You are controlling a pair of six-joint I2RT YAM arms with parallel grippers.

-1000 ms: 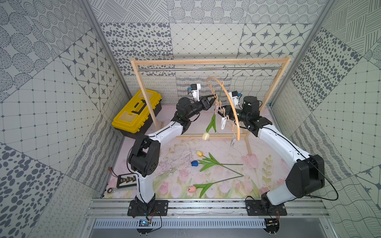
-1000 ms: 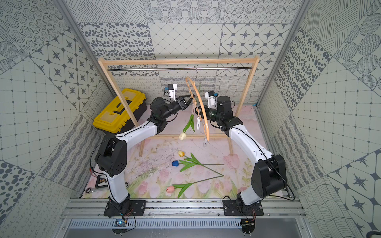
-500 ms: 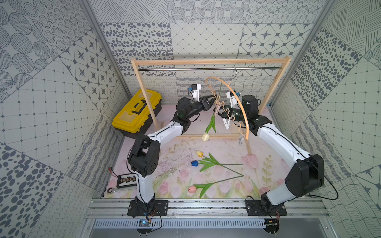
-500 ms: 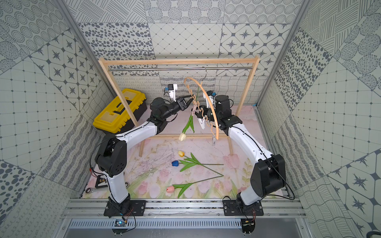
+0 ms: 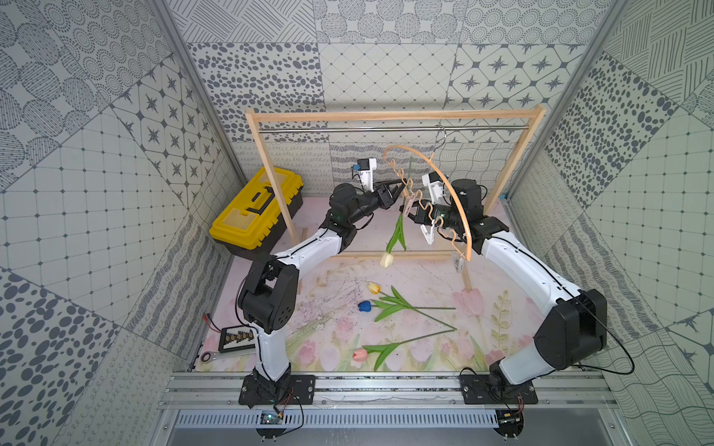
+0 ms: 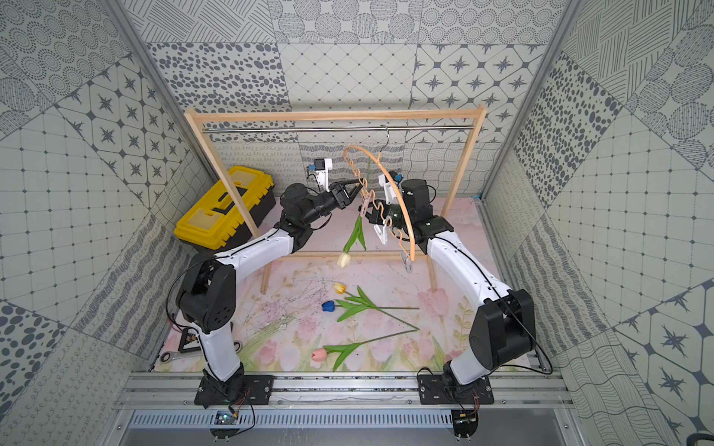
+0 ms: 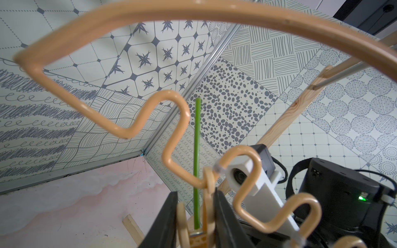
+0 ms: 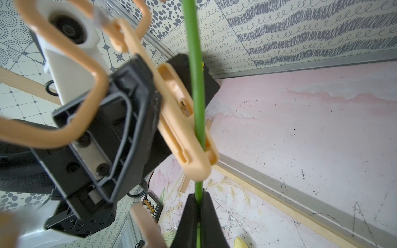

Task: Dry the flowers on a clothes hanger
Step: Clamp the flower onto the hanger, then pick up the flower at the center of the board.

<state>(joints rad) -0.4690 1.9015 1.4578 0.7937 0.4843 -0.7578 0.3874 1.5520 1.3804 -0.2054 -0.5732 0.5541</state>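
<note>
Right tool [image 8: 198, 199] clamps the cream-white tulip [image 5: 386, 259] by its stem, just under the clothespin [image 8: 187, 133] biting it on the clothes hanger [image 7: 214, 10]. Left tool [image 7: 195, 193] straddles the pin's handles; squeezing or not, I cannot tell. First pegging looks done: next, release gently.

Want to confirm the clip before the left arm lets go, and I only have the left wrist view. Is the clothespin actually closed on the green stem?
Observer: Yes. In the right wrist view the clothespin has its tip shut around the stem.
Operator: Where is the right arm?
Observer: The right fingers are pinched shut on the same stem, between the clothespin and the leaves.
</note>
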